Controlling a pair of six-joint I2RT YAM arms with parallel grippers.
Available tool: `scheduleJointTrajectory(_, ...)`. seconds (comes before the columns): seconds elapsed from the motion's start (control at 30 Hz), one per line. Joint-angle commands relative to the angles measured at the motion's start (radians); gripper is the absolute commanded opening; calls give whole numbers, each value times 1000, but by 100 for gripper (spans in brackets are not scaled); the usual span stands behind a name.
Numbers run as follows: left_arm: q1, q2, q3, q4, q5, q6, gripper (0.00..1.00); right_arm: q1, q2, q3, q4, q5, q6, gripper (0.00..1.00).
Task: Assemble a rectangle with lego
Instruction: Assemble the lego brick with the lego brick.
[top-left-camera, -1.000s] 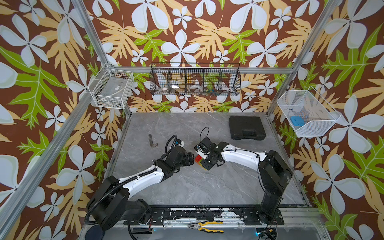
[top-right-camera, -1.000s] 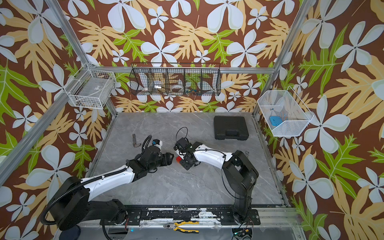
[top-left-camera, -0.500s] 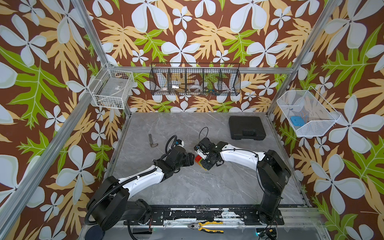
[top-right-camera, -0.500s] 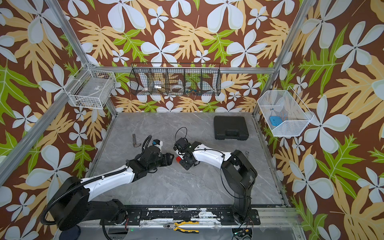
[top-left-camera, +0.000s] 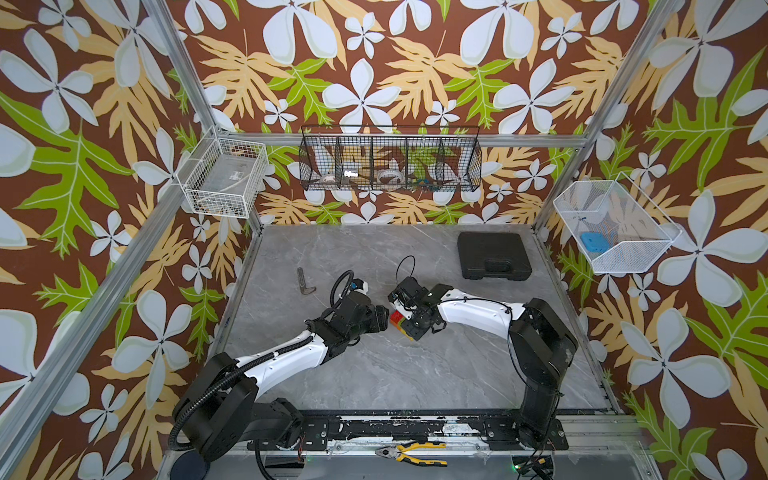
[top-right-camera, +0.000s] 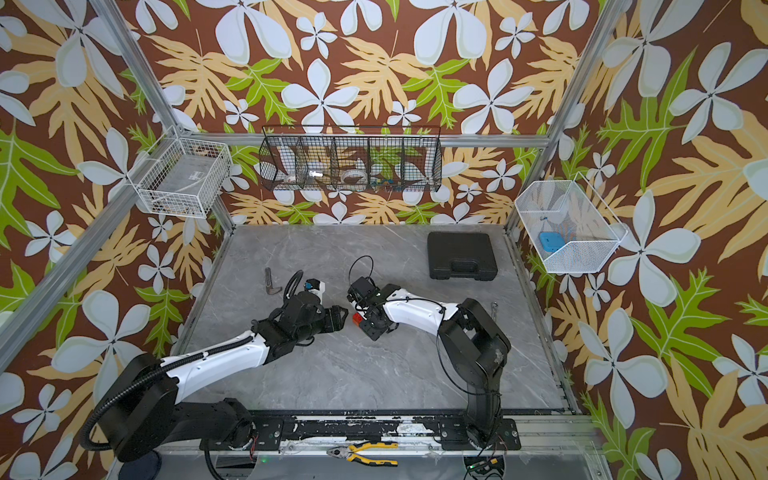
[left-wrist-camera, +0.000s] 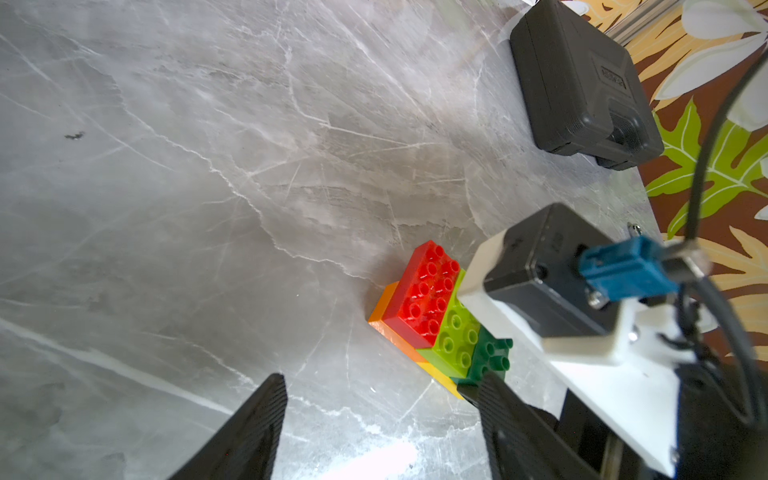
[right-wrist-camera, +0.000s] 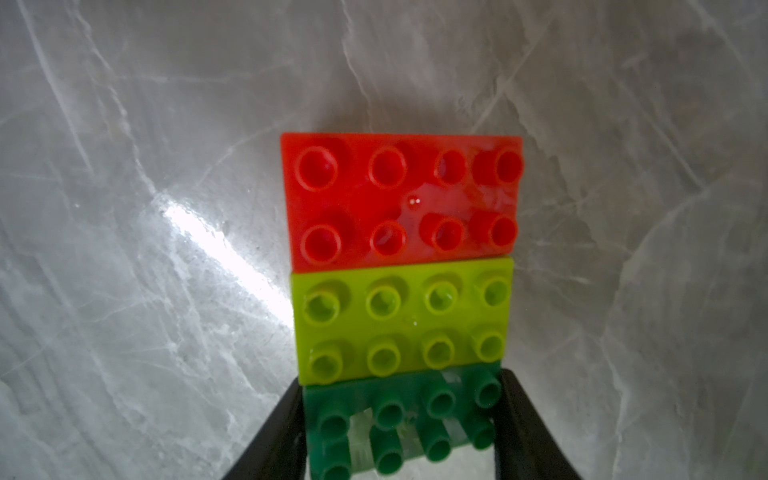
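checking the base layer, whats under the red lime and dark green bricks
An orange brick and a yellow brick, only their side edges showing in the left wrist view. Their tops are covered by the red brick, lime brick and dark green brick.

Both top views look steeply down from high over the front edge, far enough to take in the whole grey table and 3 walls. The 2 wrist views sit low and close; both share the rectangle, the right wrist's almost straight above it.
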Motion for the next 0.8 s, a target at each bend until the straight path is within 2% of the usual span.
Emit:
scheduleJointTrajectory(0.0,0,5,4,12,-5,3,75,8,21,-7,-123,19,22,12)
scheduleJointTrajectory(0.2,0,-4,2,12,-8,4,75,32,32,39,-168,75,76,14)
scheduleJointTrajectory(0.43,0,-12,-2,9,-11,4,75,56,24,53,-180,109,104,29)
scheduleJointTrajectory(0.6,0,-22,-9,9,-14,4,75,60,26,57,-173,106,109,32)
scheduleJointTrajectory(0.77,0,-31,-16,8,-17,3,76,60,18,50,-159,81,111,41)
